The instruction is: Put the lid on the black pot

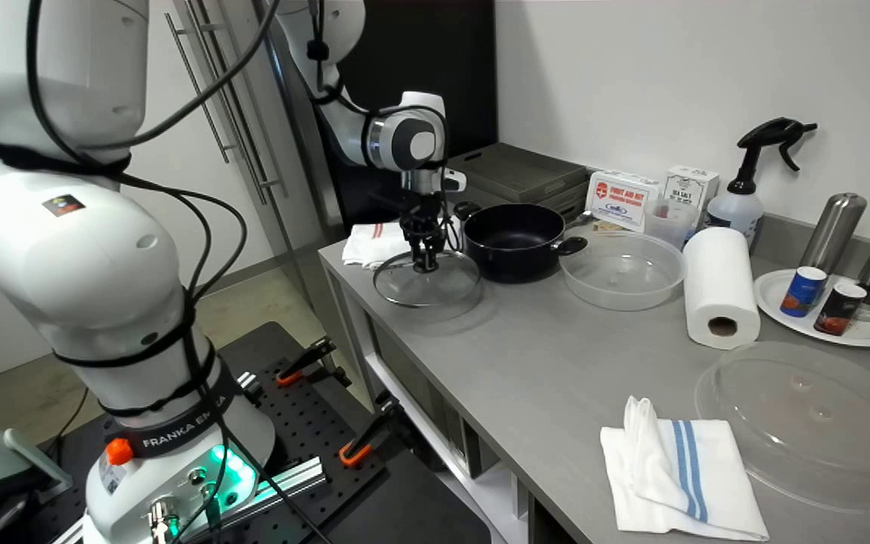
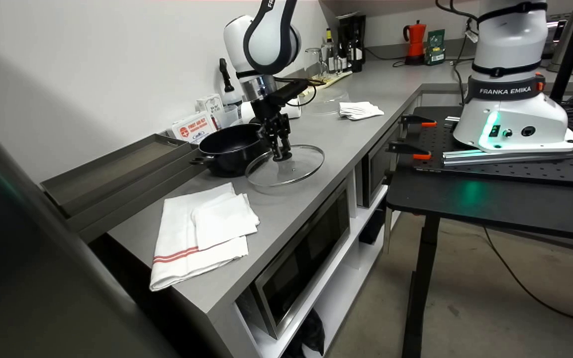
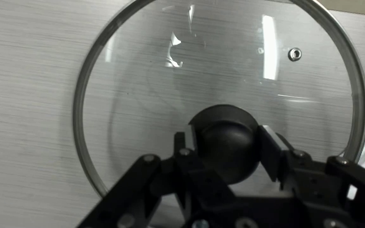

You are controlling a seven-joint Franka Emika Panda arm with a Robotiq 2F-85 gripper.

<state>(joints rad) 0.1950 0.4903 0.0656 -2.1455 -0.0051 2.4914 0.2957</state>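
Between its two pads (image 3: pixel 275 138), in the wrist view, the end effector (image 3: pixel 228 142) holds the round dark knob (image 3: pixel 227 152) of the lid (image 3: pixel 214 88) clamped. The knob looks smooth, so I judge that it could turn or slip between the pads, and then the lid would tip or fall. No writing can be read in this view.

In an exterior view, the lid is at the far left of the table (image 1: pixel 541 363), just beside the black pot (image 1: pixel 512 259), and it seems to hang slightly above the table. If it travels to the pot before it is raised enough, its edge may hit the pot and push it away. On the white box (image 1: pixel 622 198) I read FIRST AID, on the carton (image 1: pixel 688 189) SEA SALT; the smaller lines are not legible.

In an exterior view, a pot handle (image 2: pixel 202 160) points to the left. If the end effector releases the lid off-centre, it may lie crooked on the pot. The robot base (image 2: pixel 510 114) on the right carries the name FRANKA EMIKA.
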